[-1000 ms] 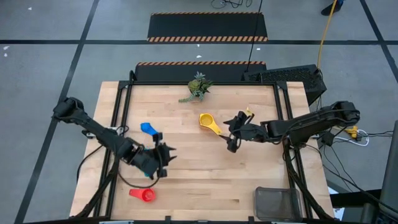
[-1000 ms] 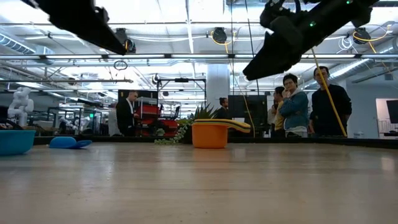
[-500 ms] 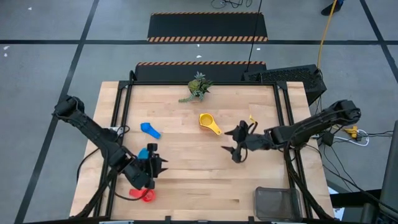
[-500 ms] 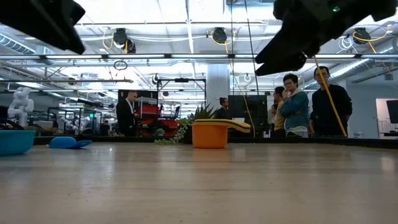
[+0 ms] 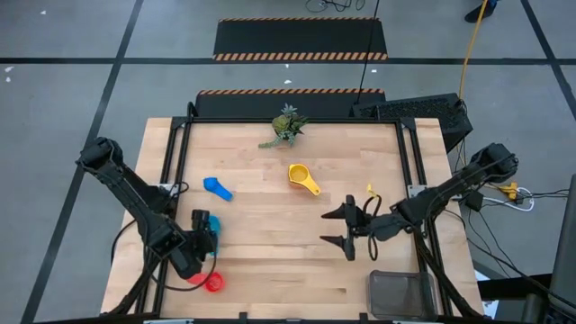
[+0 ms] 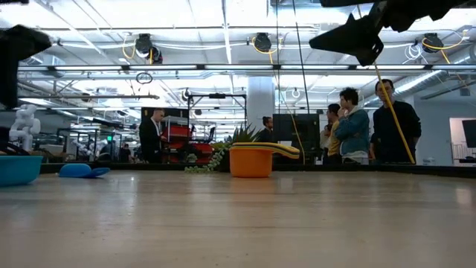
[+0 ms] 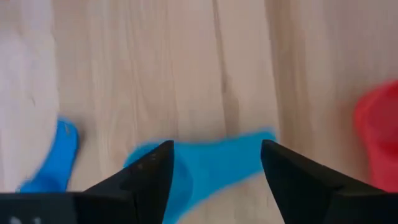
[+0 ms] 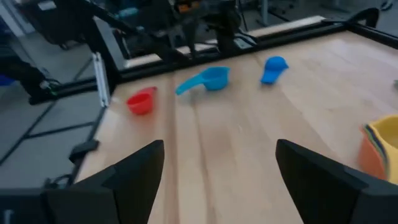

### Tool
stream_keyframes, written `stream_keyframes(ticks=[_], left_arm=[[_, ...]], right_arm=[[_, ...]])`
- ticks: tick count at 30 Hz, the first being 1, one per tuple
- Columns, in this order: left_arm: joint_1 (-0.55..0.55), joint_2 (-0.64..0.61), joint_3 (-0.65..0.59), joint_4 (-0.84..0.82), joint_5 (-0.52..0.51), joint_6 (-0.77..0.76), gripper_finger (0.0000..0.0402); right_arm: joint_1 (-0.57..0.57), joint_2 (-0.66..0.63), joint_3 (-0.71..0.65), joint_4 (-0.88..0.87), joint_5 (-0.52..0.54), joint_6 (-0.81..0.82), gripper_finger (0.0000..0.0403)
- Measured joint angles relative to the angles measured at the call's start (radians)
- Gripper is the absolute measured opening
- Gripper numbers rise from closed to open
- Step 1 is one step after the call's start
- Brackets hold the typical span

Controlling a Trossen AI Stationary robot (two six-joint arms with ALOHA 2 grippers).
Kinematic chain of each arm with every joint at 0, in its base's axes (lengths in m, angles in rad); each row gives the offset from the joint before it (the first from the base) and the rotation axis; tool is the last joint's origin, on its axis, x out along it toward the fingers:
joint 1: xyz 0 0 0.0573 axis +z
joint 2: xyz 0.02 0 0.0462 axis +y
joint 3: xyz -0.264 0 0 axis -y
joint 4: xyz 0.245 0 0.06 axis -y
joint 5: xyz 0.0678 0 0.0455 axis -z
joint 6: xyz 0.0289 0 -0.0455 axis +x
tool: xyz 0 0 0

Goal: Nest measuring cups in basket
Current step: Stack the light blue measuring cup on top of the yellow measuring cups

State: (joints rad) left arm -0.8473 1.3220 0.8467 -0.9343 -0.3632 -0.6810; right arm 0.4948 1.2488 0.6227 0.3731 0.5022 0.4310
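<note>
1. left gripper (image 5: 205, 231) is spread wide above the light blue cup (image 7: 211, 165), which lies on the table between its fingers.
2. red cup (image 5: 212, 283) sits just beside it.
3. right gripper (image 5: 344, 229) gapes wide and empty; yellow cup is near it, basket farther off.

Light wood plank table (image 5: 270, 225), dark metal frame along its sides. Small green plant sprig (image 5: 285, 125) lies at the far edge, near the middle. Grey floor beyond, with two black mats edged in orange-and-black hazard stripes (image 5: 300, 39). Yellow cable (image 5: 470, 45) runs across the floor at far right. Low view: several people standing in the room behind, two (image 6: 372, 123) at right; ceiling lights overhead.
</note>
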Motion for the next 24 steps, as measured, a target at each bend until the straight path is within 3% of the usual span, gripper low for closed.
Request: stream_keyframes(ticks=[7, 15, 24], left_arm=[[-0.002, 0.0, -0.008, -0.077, 0.12, 0.025, 0.0246], [-0.001, 0.0, -0.096, -0.072, 0.127, 0.048, 0.0243], [0.001, 0.0, -0.158, -0.022, 0.124, 0.125, 0.0188]], right_arm=[[0.005, 0.036, 0.0, 0.051, 0.0, -0.006, 0.03], [0.005, 0.041, 0.0, 0.068, -0.002, -0.053, 0.03], [0.005, 0.04, 0.0, 0.069, -0.005, -0.103, 0.03]])
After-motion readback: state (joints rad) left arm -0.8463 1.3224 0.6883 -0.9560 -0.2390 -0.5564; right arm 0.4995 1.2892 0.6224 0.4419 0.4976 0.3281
